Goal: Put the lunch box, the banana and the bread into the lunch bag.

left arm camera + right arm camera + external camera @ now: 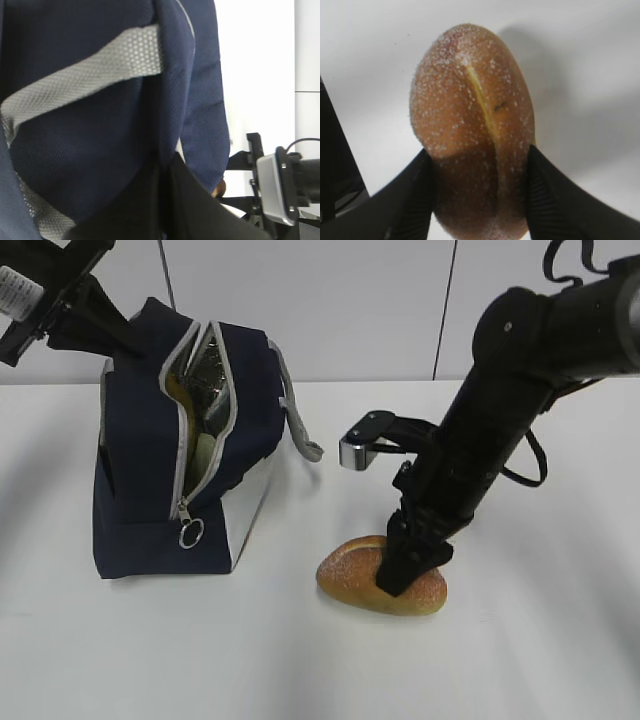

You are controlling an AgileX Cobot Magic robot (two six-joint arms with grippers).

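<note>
While the left gripper [105,335] is pinching the top rear of the lunch bag [140,480] and holding its mouth agape near the desk's [560,660] back-left part, the right gripper [410,575] is closing around the bread [350,575] — fingers [410,200] touching both flanks of the roll, which is resting on the desk toward the front middle. Judging by this, the bread step is under way; next comes a firm pinch, a lift, then a carry leftward into the zipped-open slot. The roll is looking oval, golden-brown, sugar-speckled, with a pale slit; the bag is boxy navy weave with grey mesh straps and shiny lining — something yellow and something pale green are showing inside.
</note>
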